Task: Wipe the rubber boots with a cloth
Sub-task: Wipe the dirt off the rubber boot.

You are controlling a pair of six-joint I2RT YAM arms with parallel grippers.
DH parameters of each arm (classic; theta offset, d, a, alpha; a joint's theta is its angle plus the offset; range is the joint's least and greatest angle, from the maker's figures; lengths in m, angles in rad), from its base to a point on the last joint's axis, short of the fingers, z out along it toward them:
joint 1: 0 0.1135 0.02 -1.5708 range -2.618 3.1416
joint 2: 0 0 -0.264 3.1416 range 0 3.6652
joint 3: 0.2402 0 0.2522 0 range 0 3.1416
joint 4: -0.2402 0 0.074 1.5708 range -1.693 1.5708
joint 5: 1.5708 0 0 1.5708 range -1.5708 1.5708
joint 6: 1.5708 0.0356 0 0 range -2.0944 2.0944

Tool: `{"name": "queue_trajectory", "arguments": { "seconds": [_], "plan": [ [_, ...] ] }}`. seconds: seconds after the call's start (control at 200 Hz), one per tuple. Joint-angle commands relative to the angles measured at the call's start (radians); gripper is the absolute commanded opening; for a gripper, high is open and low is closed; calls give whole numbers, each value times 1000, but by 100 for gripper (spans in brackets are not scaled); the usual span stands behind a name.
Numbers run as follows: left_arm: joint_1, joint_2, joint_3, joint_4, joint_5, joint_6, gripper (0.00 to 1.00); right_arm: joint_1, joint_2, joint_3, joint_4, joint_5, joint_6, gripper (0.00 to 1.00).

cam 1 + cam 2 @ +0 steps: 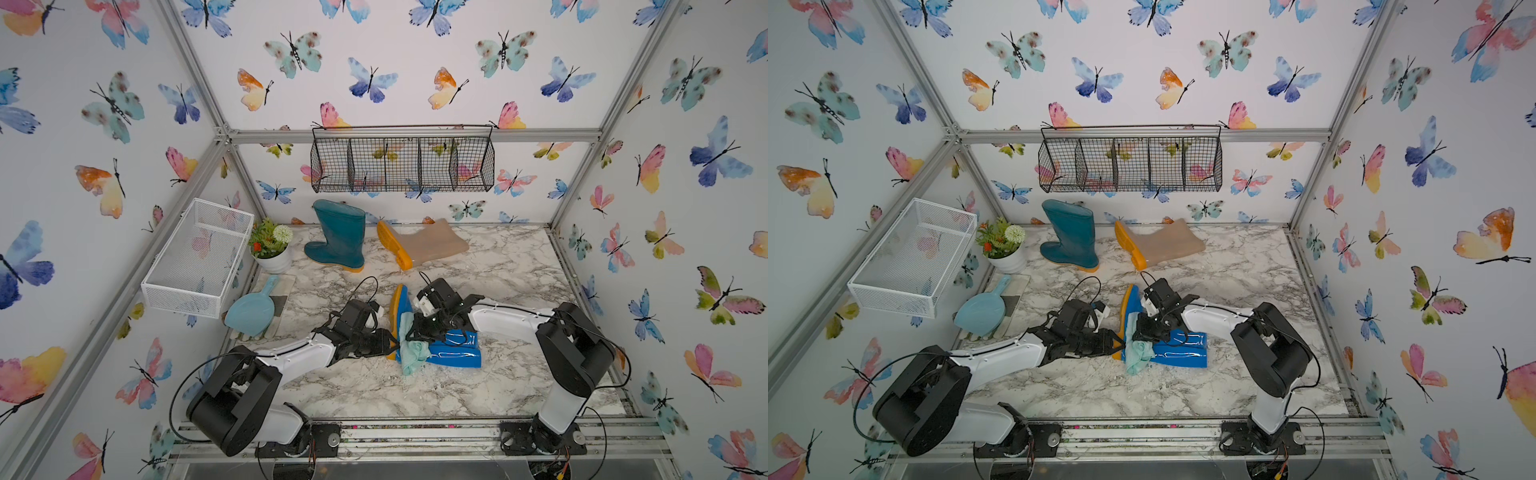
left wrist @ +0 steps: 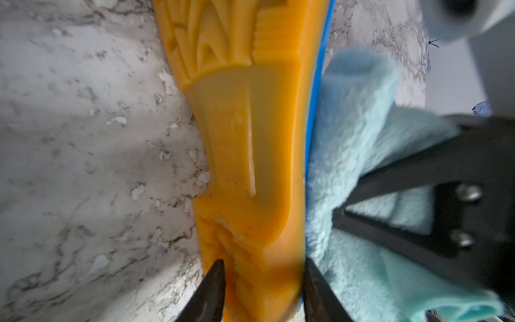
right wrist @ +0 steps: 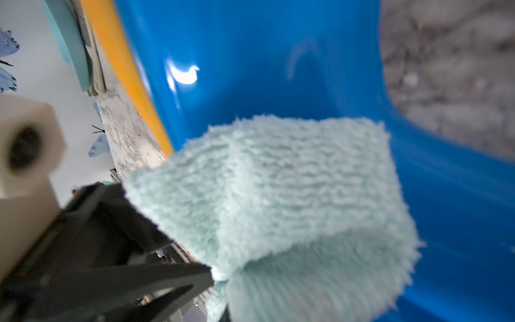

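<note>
Three boots are sharing the marble desk (image 1: 519,266) with me. The blue boot (image 1: 453,353) is lying on its side near the middle, a little toward 6 o'clock, with its orange sole (image 2: 250,139) facing 9 o'clock and its shaft pointing toward 3 o'clock. The teal boot (image 1: 338,237) is standing upright at about 11 o'clock. The beige boot (image 1: 432,243) is lying on its side at about 12 o'clock, near the teal one but apart from it, its sole turned toward it. I am reaching my left hand (image 1: 392,344) in from the 9 o'clock side, and its two fingertips are straddling the heel end of the sole, one on each edge. Whether they are pinching the sole or merely flanking it, I cannot tell. I am bringing my right hand (image 1: 410,331) in from the 3 o'clock side, clenched on the cloth (image 1: 413,349). The fuzzy aqua fabric is bunching over my fingers and lying against the boot's glossy upturned side, just beside the sole. A loose end is trailing off the boot toward 6 o'clock and touching the desk. Over at 9 o'clock a light blue scoop (image 1: 251,309) is resting on a mat at the desk's edge, and a potted plant (image 1: 272,247) is sitting at about 10 o'clock, near the teal boot's toe.
</note>
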Motion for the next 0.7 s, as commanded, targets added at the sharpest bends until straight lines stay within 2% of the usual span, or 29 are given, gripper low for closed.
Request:
{"name": "queue_trajectory", "arguments": {
  "seconds": [0.0, 0.125, 0.285, 0.34, 0.506, 0.606, 0.696],
  "plan": [
    [-3, 14, 4, -40, -13, 6, 36, -53, 99, 190, -53, 31, -68, 2],
    [-3, 11, 5, -51, -25, 16, 20, -94, 236, 394, -104, 47, -113, 2],
    [-3, -2, 0, -57, -35, 19, 4, -110, 357, 510, -208, -12, -212, 2],
    [-2, -8, 7, -75, -41, 33, 0, -108, 331, 455, -202, -53, -241, 2],
    [4, -17, 27, -123, -52, 96, 0, -60, 128, 170, -158, -72, -306, 2],
    [4, -9, 43, -146, -47, 134, 0, 5, 45, 36, -137, -107, -275, 3],
    [5, 0, 60, -172, -55, 162, 0, 64, 9, -9, -104, -112, -239, 2]
  ]
}}
